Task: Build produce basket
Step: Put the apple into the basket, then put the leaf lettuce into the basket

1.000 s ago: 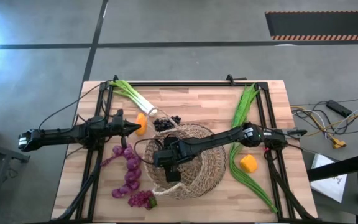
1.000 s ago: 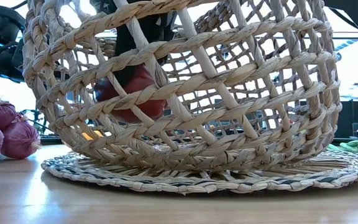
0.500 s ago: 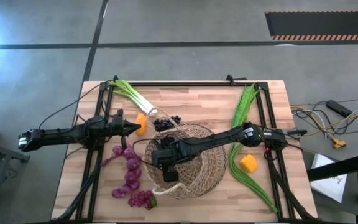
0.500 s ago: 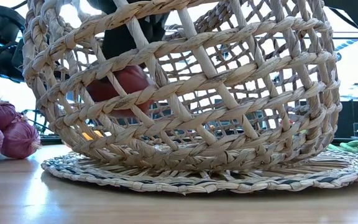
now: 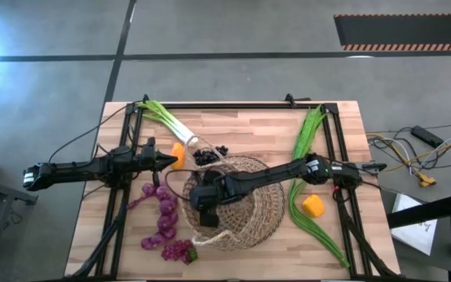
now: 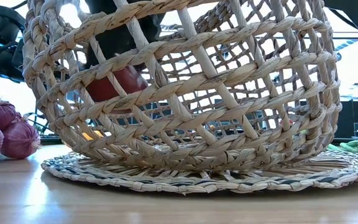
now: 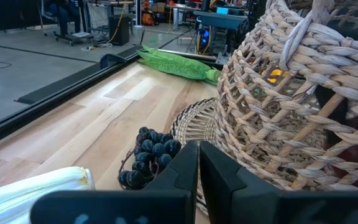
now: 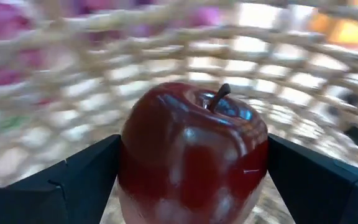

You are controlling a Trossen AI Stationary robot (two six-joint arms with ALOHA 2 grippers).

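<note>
The right pincer (image 8: 191,180) reached down inside the deep pale tan woven wicker basket (image 5: 253,207), its fingers clamped on a glossy red apple (image 8: 194,152) held above the basket's floor. The left pincer (image 7: 199,163) waited closed over the wooden surface (image 5: 249,129), near a dark grape bunch (image 7: 148,155).

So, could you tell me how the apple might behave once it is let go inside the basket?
The apple looks round and glossy, so it would probably roll and settle low in the basket. It seems rigid between the right gripper, so it should keep its shape.
</note>
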